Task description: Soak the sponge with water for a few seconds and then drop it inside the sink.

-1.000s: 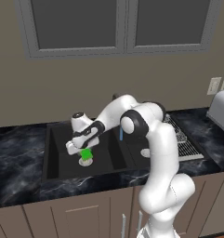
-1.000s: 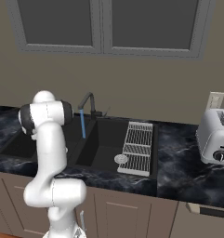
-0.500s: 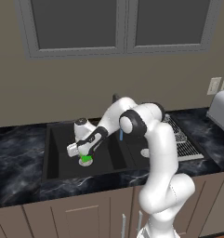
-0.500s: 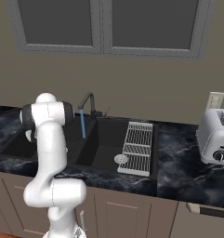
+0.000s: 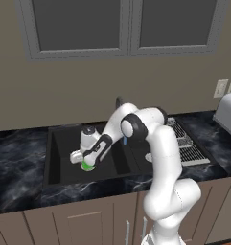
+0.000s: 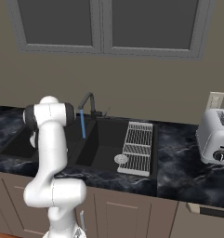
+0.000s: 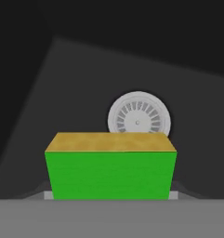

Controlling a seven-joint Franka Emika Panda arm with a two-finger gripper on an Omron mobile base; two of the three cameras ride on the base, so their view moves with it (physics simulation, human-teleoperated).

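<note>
- Even, soft rendered light is seen in both base views; no glare or hard highlights are found.
- The sink basins are kept very dark, with little detail inside.
- In the hand view, the upper part of the frame is dim, and a paler wedge of basin floor is lit from the upper left down to the right.
- The sponge is rendered bright and sharp at lower centre.
- No blur or edge distortion is noticed.

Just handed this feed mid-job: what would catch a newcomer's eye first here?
The bright green and yellow sponge, clamped in the gripper low inside the left basin of the black sink, above a round silver drain. Next, the thin blue water running from the dark faucet into the other basin, away from the sponge.
</note>
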